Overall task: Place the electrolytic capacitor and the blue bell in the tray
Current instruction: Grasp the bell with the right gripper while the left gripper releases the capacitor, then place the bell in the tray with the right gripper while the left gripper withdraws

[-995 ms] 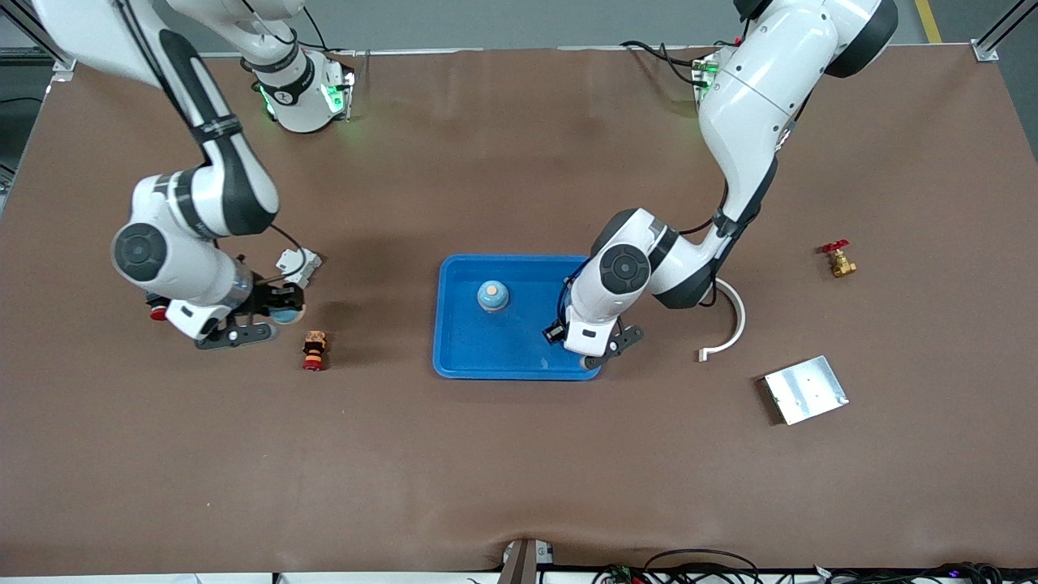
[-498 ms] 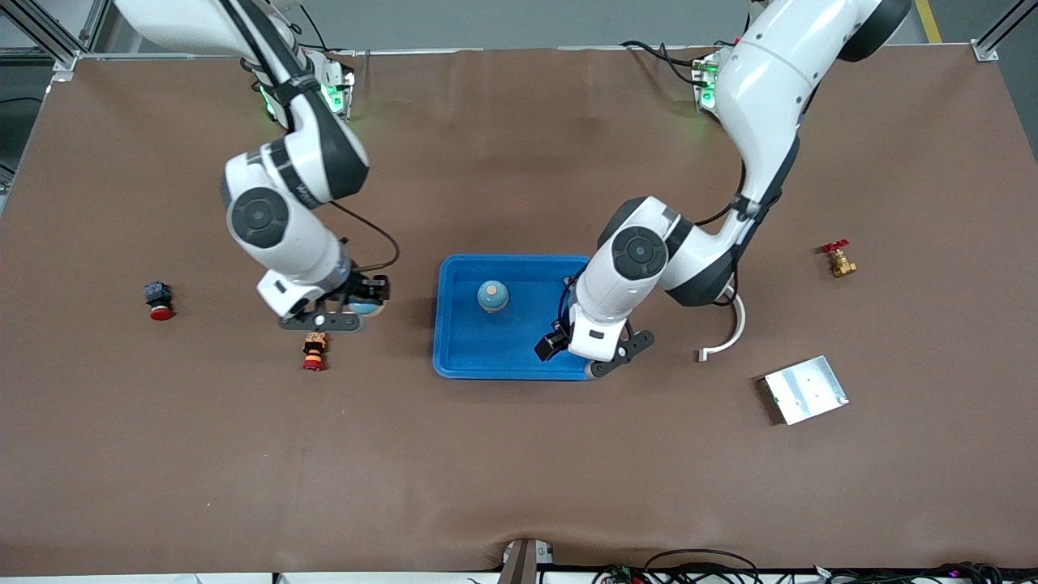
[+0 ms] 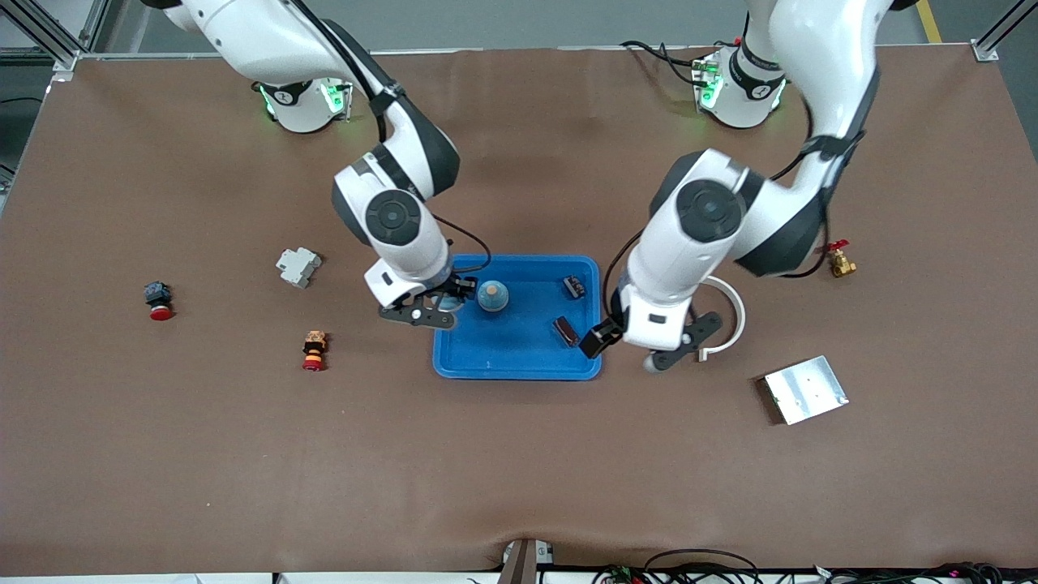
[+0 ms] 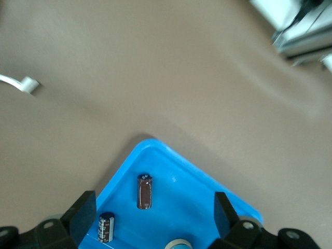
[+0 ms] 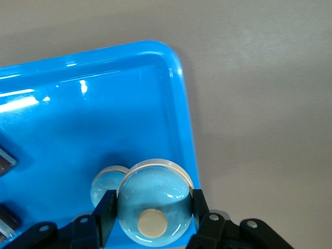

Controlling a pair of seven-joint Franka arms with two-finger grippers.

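The blue tray [image 3: 519, 367] lies mid-table. A blue bell [image 3: 492, 296] stands in it, and two dark electrolytic capacitors [image 3: 565, 330] [image 3: 574, 285] lie in it toward the left arm's end. My right gripper [image 3: 442, 307] hangs over the tray's rim at the right arm's end, shut on a second blue bell [image 5: 154, 199]; the tray [image 5: 104, 104] shows below it. My left gripper [image 3: 649, 341] is open and holds nothing, over the tray's rim at the left arm's end. Its wrist view shows both capacitors [image 4: 145, 191] [image 4: 106, 227] lying free between the open fingers [image 4: 83, 218].
Toward the right arm's end lie a white breaker [image 3: 298, 266], a red push button [image 3: 158, 300] and a small stacked toy [image 3: 314, 349]. Toward the left arm's end are a white curved piece [image 3: 734, 316], a silver plate [image 3: 805, 389] and a brass valve [image 3: 838, 259].
My right arm carried its bell from the right arm's end of the table to the tray's rim. My left gripper opened, left a capacitor in the tray, and drew back past the rim.
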